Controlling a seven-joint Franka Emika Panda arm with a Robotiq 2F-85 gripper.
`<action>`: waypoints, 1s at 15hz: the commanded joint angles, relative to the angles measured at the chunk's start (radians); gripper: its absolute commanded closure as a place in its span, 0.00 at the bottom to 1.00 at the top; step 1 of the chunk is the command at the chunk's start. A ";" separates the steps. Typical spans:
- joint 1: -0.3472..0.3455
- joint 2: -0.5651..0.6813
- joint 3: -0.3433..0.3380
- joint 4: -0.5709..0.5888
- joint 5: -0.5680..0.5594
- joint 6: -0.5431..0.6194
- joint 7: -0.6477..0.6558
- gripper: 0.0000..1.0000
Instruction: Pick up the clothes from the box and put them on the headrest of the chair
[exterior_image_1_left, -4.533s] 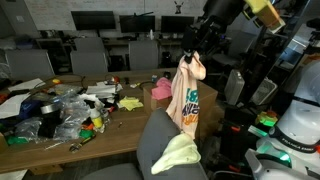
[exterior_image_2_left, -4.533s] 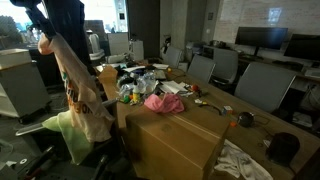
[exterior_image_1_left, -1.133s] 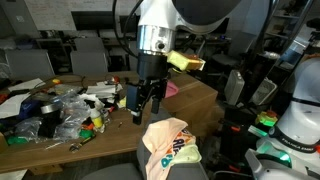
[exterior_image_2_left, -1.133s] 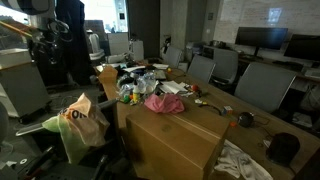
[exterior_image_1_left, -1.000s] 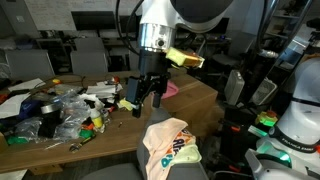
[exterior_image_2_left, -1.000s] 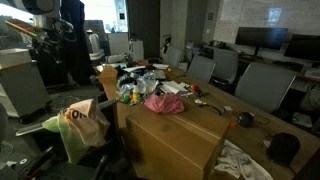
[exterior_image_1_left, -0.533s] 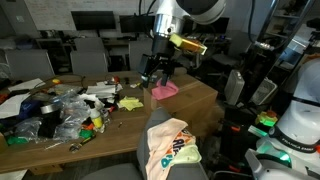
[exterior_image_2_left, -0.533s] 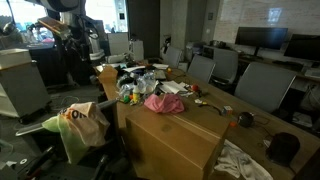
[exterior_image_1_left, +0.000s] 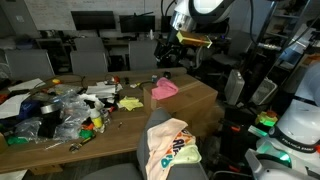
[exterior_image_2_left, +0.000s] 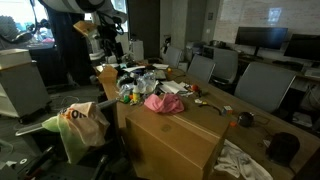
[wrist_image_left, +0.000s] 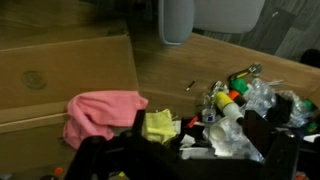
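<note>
In an exterior view, the robot's gripper (exterior_image_1_left: 170, 52) hangs high over the far side of a long brown table (exterior_image_1_left: 130, 125). It is small and dark against the background, so I cannot tell in this view how its jaws stand. A pink cloth (exterior_image_1_left: 163, 90) lies below it on the brown surface. A small yellow cloth (exterior_image_1_left: 130, 103) lies near it, beside a heap of clutter (exterior_image_1_left: 55, 108). In front, a grey chair (exterior_image_1_left: 152, 135) has a cream printed garment (exterior_image_1_left: 172, 147) draped over its headrest.

In an exterior view from another side, the gripper (exterior_image_2_left: 108, 45) is up in the air behind the clutter (exterior_image_2_left: 135, 85). The pink cloth (exterior_image_2_left: 163, 102) rests on top of a large cardboard box (exterior_image_2_left: 170, 145). The garment (exterior_image_2_left: 85, 122) covers the chair's headrest, with a light green cloth (exterior_image_2_left: 55, 125) hanging beside it.

The wrist view is blurred. It looks down on the pink cloth (wrist_image_left: 100, 112) and the yellow cloth (wrist_image_left: 160, 125), with the box (wrist_image_left: 60, 70) behind them and the clutter (wrist_image_left: 235, 100) to one side. Dark gripper parts fill the bottom edge, and the jaws stand wide apart.
</note>
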 joint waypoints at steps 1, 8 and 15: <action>-0.094 0.016 -0.013 -0.007 -0.154 0.084 0.154 0.00; -0.167 0.146 -0.047 0.083 -0.390 0.129 0.401 0.00; -0.091 0.338 -0.107 0.232 -0.239 0.162 0.324 0.00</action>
